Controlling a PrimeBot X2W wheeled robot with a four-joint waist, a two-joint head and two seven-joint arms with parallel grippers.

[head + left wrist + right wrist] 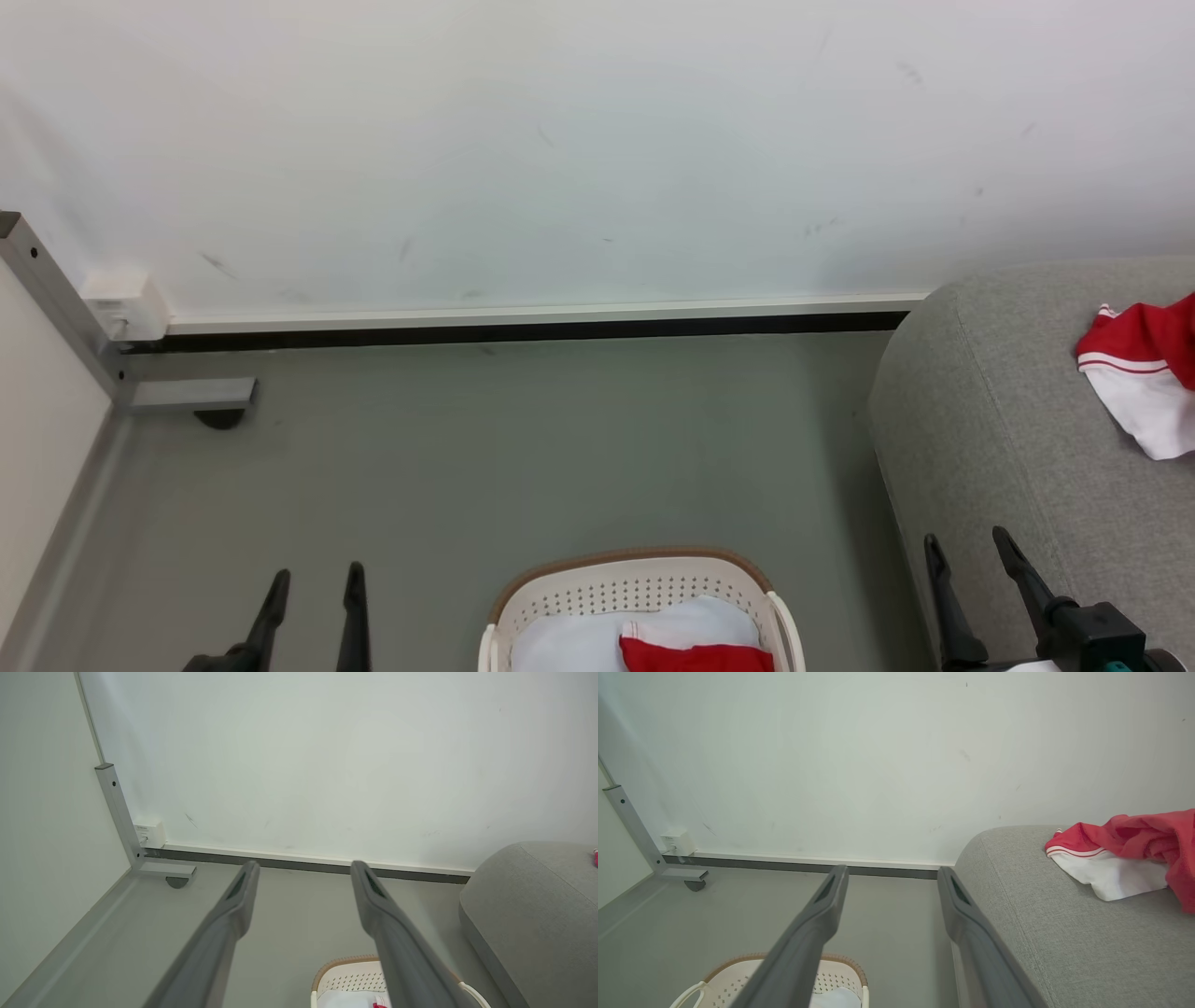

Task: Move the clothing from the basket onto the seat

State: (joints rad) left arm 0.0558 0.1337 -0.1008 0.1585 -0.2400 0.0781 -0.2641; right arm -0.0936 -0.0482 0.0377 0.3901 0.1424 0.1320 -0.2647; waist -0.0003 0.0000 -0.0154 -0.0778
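The cream basket (551, 602) with a brown rim sits on the floor at the bottom centre, also in the left wrist view (345, 975) and right wrist view (733, 980). Inside lies a red garment (695, 655) on pale bluish-white padding (569, 644). Another red and white garment (1144, 373) lies on the grey sofa (1008, 439), seen too from the right wrist (1125, 854). My left gripper (315, 583) is open over bare floor, left of the basket. My right gripper (968, 551) is open beside the sofa's rounded arm. Both hold nothing.
A white wall with a dark baseboard (523, 329) runs across the back. A grey metal frame leg (140, 387) with a caster and a white socket box (126, 306) stand at the left corner. Grey floor (523, 448) stretches between frame and sofa.
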